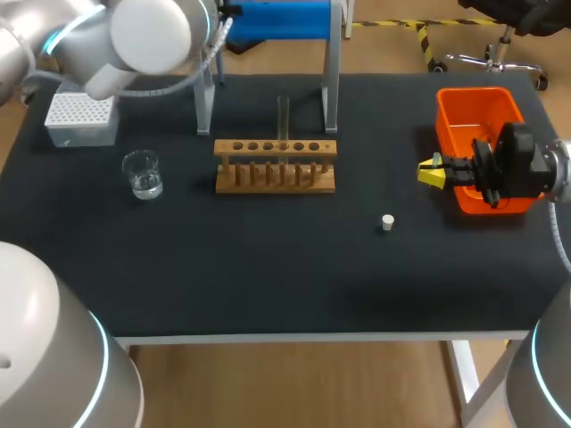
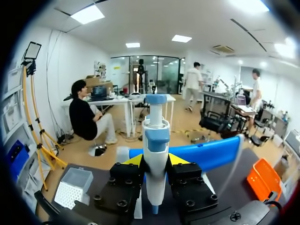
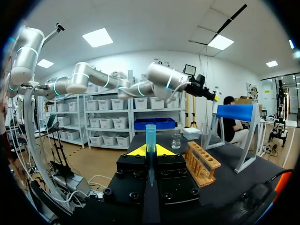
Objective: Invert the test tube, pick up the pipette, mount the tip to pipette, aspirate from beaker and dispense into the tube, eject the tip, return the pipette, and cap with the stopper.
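My left gripper (image 2: 155, 161) is shut on the white and blue pipette (image 2: 155, 136), which stands upright between its fingers in front of the blue bar of the pipette stand (image 2: 206, 154). At the table's right side, beside the orange bin (image 1: 473, 111), my right gripper (image 1: 431, 172) is shut on a blue pipette tip (image 3: 150, 136). A glass test tube (image 1: 284, 116) is upright in the wooden rack (image 1: 275, 167). The beaker (image 1: 143, 174) with liquid is left of the rack. The small white stopper (image 1: 387, 223) lies on the mat in front of and to the right of the rack.
A white tip box (image 1: 80, 119) rests at the back left corner. The blue pipette stand (image 1: 277, 20) rises behind the rack on two grey legs. My left arm's big white joint (image 1: 147, 36) hangs over the back left of the table.
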